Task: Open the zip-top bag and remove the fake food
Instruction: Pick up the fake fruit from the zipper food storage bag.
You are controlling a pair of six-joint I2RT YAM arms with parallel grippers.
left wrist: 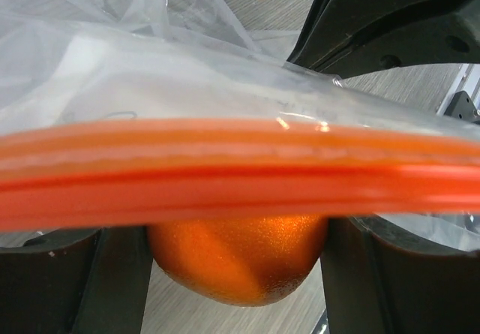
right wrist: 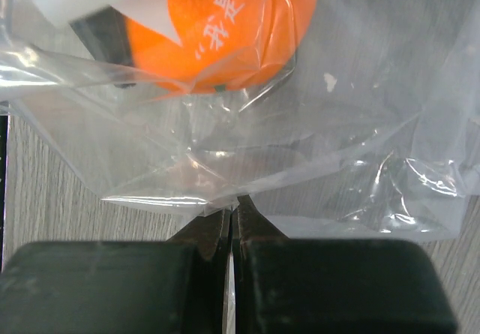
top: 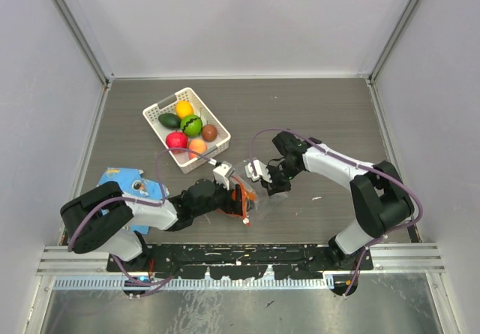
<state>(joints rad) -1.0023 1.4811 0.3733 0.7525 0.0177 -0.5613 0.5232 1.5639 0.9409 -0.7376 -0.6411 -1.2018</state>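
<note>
Two pincers are over one zip-top bag on the tabletop. The left pincer has its two fingers set wide apart, and one orange fruit fills the gap between them, pressed on both sides. The bag's single red-orange zip strip runs straight across in front of that fruit, and clear film bunches above it. I cannot tell whether film lies between the fingers and the fruit.

The right pincer is just beside the left one, with a short gap between their fingertips. Its jaws are closed tight on a fold of the bag's clear film. The rest of the crinkled pouch spreads away beyond it.

Beyond the left pincer, well apart from it, sits one white basket with six toy fruits: yellow-orange, dark green, green, brown, red and peach. That makes seven fruits in all.

One blue cloth lies behind the left pincer, beside that arm's elbow.
</note>
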